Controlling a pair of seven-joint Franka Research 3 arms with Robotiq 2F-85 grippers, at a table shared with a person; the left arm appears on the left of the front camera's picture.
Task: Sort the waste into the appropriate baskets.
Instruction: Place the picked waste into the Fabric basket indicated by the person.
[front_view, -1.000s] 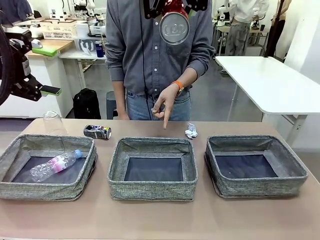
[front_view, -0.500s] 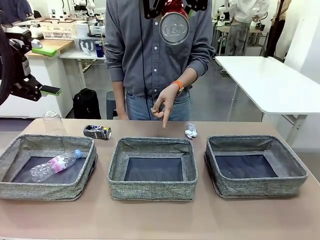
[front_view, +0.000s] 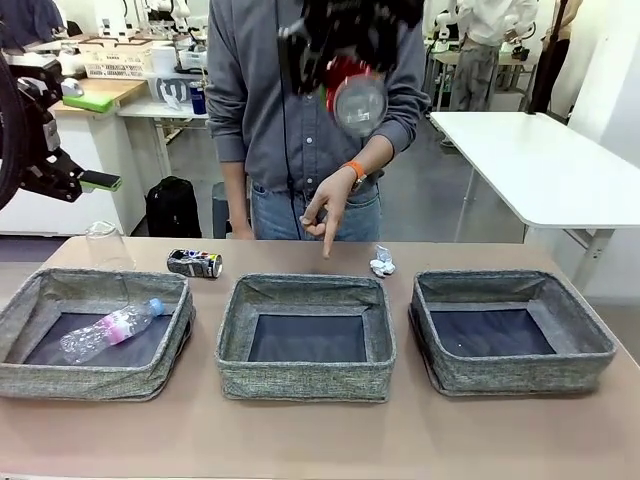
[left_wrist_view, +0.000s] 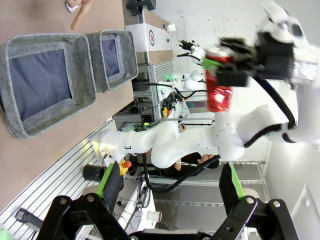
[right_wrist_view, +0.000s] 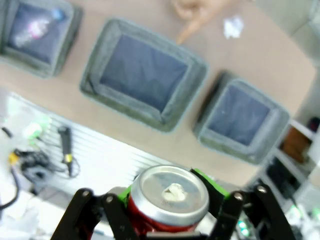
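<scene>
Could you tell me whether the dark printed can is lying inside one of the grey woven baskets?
No, the dark printed can lies on the table behind the left grey woven basket.

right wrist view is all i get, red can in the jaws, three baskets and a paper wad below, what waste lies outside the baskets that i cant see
Observer: A dark printed can lies on its side on the table, just behind the left basket.
Operator: anything else over there
Observer: A clear plastic cup stands on the table left of that can, near the far left corner.
Operator: ok and the left gripper, is it busy
Observer: No. The left gripper is open with nothing between its fingers, held up beyond the table's left end.
</scene>
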